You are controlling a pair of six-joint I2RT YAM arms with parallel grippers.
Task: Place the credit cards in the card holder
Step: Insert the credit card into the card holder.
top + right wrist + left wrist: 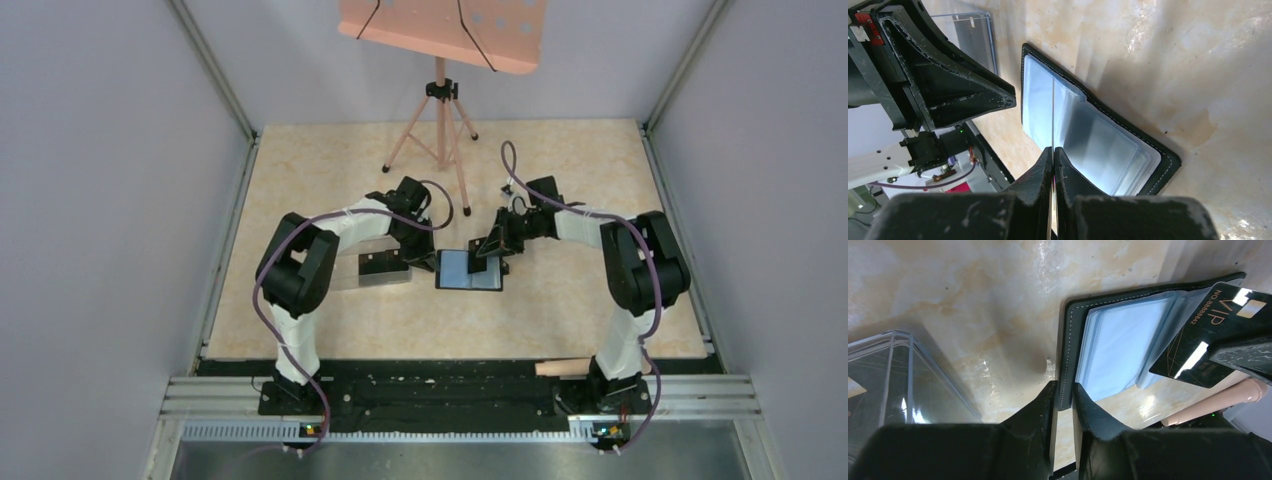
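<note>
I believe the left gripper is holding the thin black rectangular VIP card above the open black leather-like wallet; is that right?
Not quite: the right gripper holds the thin black VIP card above the open black leather-like wallet. The left wrist view shows the left gripper pinching the wallet's edge instead.

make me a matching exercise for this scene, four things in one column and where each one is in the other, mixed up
1 credit card
2 card holder
3 clear box
4 tripod stand

a lying open, edge between fingers of left gripper
b standing at the far back
c pinched in right gripper
d beside the card holder, on its left

Pairs: 1-c, 2-a, 3-d, 4-b
</note>
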